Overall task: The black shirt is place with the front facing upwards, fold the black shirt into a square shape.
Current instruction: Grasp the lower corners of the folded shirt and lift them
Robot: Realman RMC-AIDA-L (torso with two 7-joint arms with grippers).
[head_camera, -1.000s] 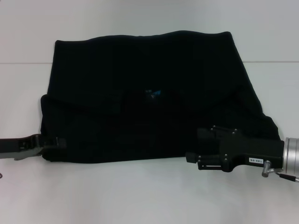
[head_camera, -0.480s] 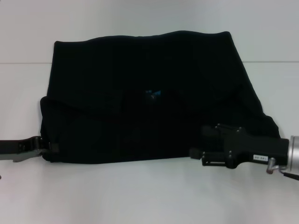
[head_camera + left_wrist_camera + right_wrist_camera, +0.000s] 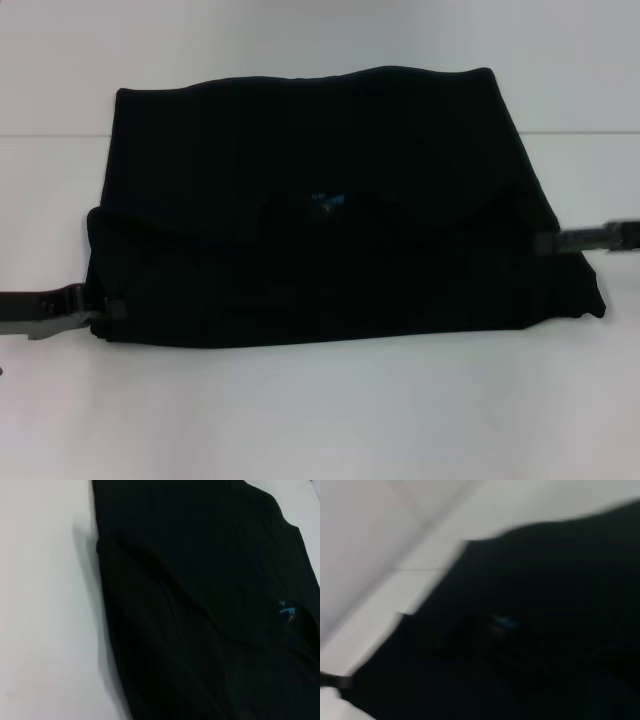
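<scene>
Right claw withdrawn to black shirt edge, left claw touching hem

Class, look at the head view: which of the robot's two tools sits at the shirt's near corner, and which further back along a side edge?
The left tool is at the black shirt's near corner on the robot's left. The right tool meets the right side edge further back.

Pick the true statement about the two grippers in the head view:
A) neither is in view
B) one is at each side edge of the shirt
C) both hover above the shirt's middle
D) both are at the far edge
B: the left gripper meets the black shirt at its left edge, the right gripper at its right edge.
</scene>
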